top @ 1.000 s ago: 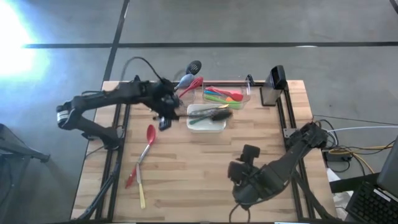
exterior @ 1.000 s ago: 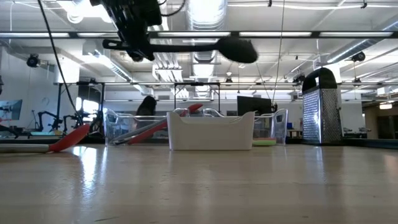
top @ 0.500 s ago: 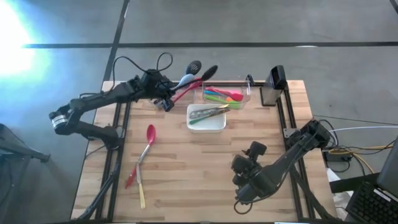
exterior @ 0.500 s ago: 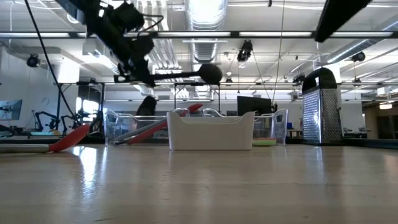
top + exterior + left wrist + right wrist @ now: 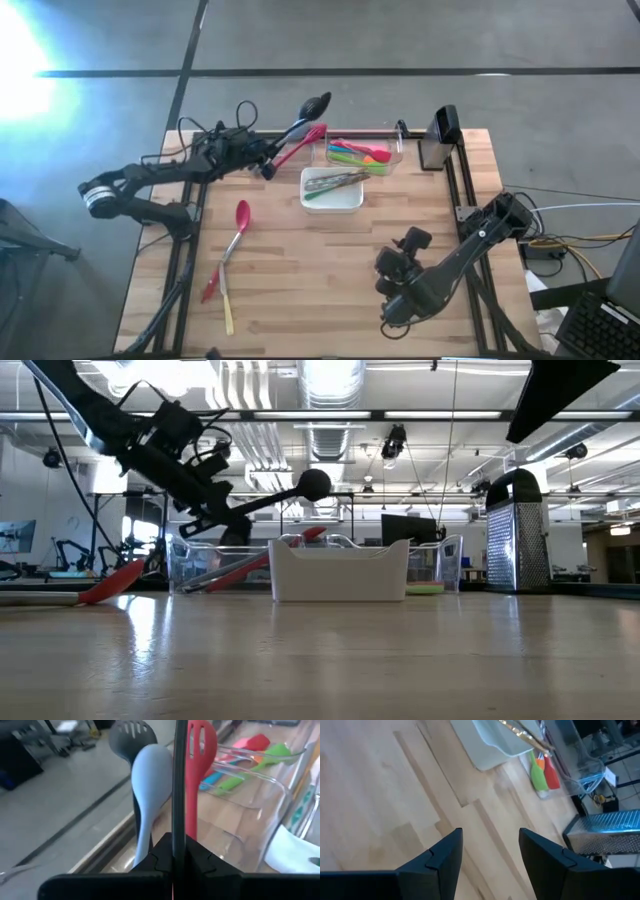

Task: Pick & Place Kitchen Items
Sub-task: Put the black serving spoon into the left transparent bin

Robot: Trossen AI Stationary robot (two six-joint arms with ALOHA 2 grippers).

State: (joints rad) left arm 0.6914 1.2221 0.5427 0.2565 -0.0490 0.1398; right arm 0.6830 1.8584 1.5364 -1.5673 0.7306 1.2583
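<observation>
The left gripper (image 5: pixel 262 166) fingers are clamped on a black spoon (image 5: pixel 300 117) at the far left; the right gripper (image 5: pixel 398 270) fingers stand apart above the counter (image 5: pixel 320 280).

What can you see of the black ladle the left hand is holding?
The ladle is all black, matte like plastic: a thin straight handle ending in a rounded bowl. The left hand is shut on the handle's lower end and holds it in the air, tilted bowl-up, over the table's far left edge above the clear bin. Only the hand touches it. Beyond it lie a pale blue spoon and a red turner.
</observation>
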